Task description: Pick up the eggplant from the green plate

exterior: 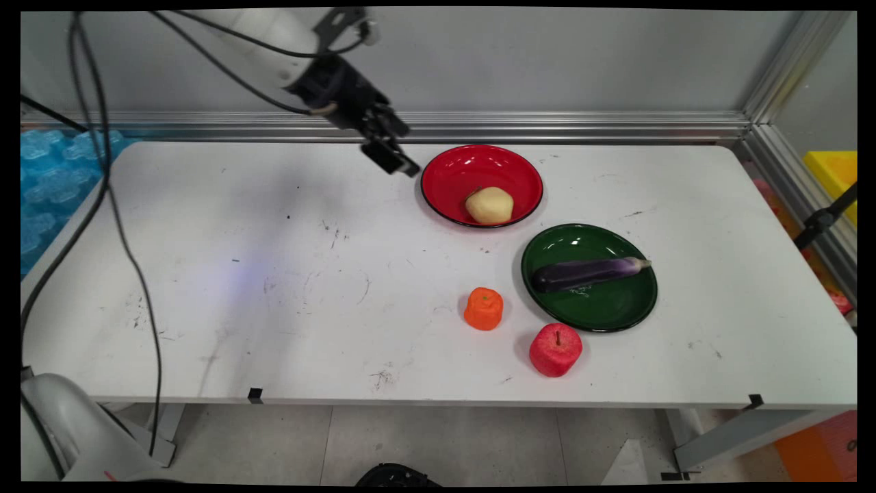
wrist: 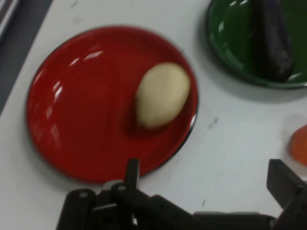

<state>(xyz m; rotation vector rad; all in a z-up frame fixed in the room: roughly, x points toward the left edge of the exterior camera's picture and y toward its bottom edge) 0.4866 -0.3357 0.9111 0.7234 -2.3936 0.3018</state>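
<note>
White tabletop (exterior: 274,274) fills my main view, scuffed with dark marks, with a grey wall and an aluminium rail behind it. I see the gripper (exterior: 391,159) raised above the table's far side, just left of the red bowl (exterior: 452,171) and touching nothing. A pale potato (exterior: 489,205) lies in that bowl, toward its near rim. Right of it and nearer to me sits a green plate (exterior: 602,308) with a purple eggplant (exterior: 588,272) lying across it. An orange fruit (exterior: 483,309) stands on the table just left of the plate, and a red apple (exterior: 555,350) stands near the plate's front edge. Black cables (exterior: 113,205) hang down on the left.

Switching to my hand view, the gripper (wrist: 206,182) has its fingers (wrist: 283,184) spread wide with nothing between them. Beyond them lies the red bowl (wrist: 72,105) with the potato (wrist: 162,95) resting on its right half. The green plate (wrist: 230,43) and eggplant (wrist: 273,38) show at the upper right, and a sliver of the orange fruit (wrist: 300,143) at the right edge.
</note>
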